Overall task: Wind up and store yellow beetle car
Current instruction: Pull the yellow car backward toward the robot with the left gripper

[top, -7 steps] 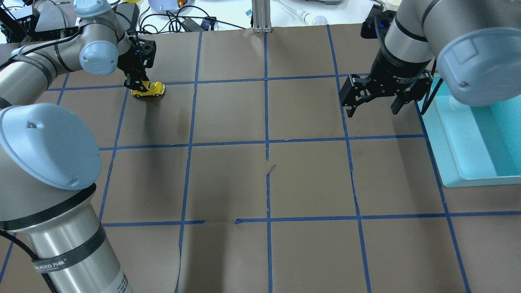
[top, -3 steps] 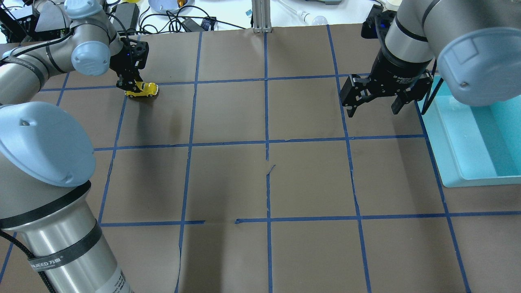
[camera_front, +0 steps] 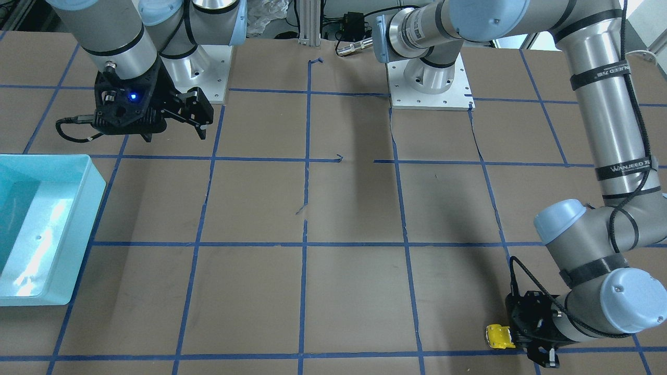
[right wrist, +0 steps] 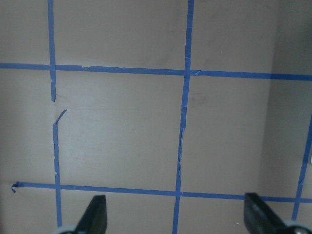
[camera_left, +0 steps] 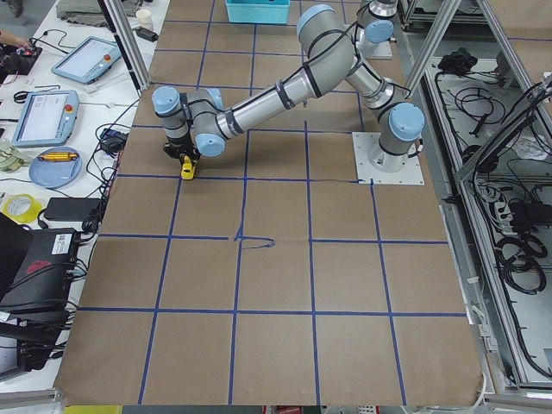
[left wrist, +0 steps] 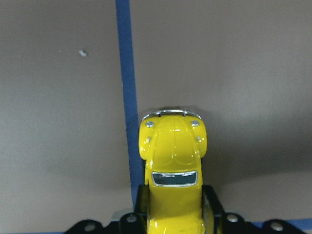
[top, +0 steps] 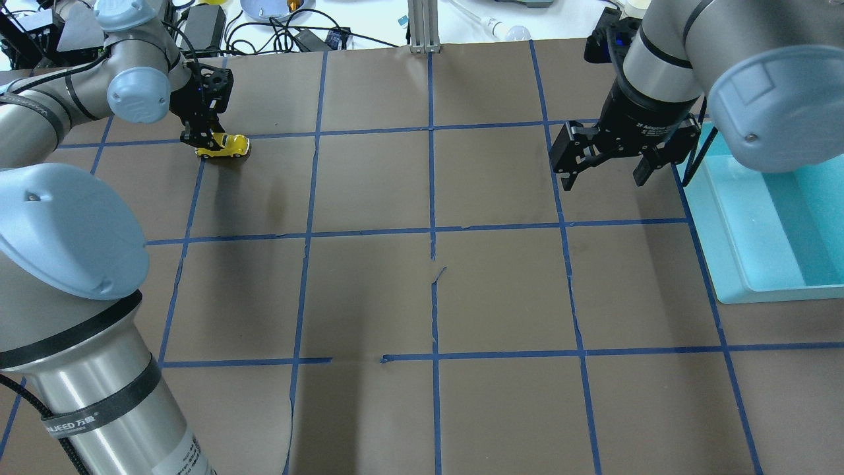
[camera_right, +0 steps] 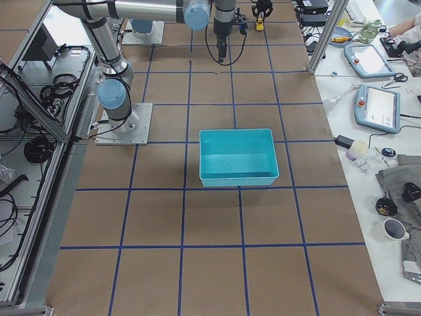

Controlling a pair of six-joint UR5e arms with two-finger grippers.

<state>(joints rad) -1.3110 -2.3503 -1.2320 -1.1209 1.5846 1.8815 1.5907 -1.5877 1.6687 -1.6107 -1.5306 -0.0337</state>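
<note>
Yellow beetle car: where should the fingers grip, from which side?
Take the yellow beetle car across its flanks at the cabin, from above and behind, as the left gripper has it. The flanks run parallel; rounded bonnet and roof may slip.

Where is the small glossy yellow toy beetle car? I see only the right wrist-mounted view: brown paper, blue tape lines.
Observer: The small glossy yellow toy beetle car stands at the far left of the table, seen from overhead.
Operator: Is anything holding it?
Observer: The left gripper is shut on its rear, clamping both sides.
Operator: And the storage bin?
Observer: A light blue plastic bin lies at the right edge of the overhead view, near the open right gripper.
</note>
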